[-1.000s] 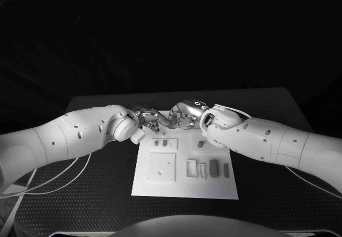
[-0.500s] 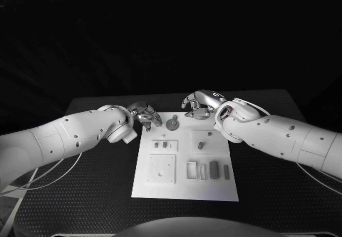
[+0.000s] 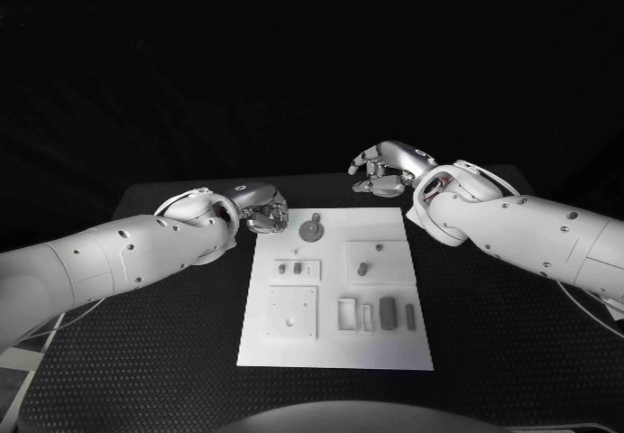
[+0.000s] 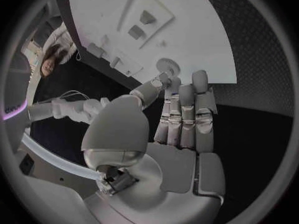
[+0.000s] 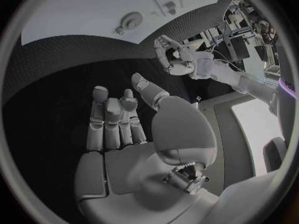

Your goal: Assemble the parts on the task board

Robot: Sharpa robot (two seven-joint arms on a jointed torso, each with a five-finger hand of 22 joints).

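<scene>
Two empty robot hands — left (image 3: pixel 264 214), right (image 3: pixel 385 168) — unlettered task board (image 3: pixel 390 352).

Task board (image 3: pixel 332 347) mid-table; left robot hand (image 3: pixel 264 213) beside far-left corner, right robot hand (image 3: pixel 386 170) beyond far-right corner.

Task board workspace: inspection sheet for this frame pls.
Surface: black textured table, bare round the board.
Job's things: white rectangular task board lies flat mid-table; round grey disc part with a stem lies at its far end; small grey pegs and upright grey blocks stand in its raised frames.
Clutter: nothing seen.
Hands: left hand at the board's far left corner, fingers curled in, holding nothing; right hand lifted beyond the far right corner, fingers apart, holding nothing.
Cables: white cable runs under the right arm.
Surroundings: dark, a person and lab equipment seen beyond the table.
</scene>
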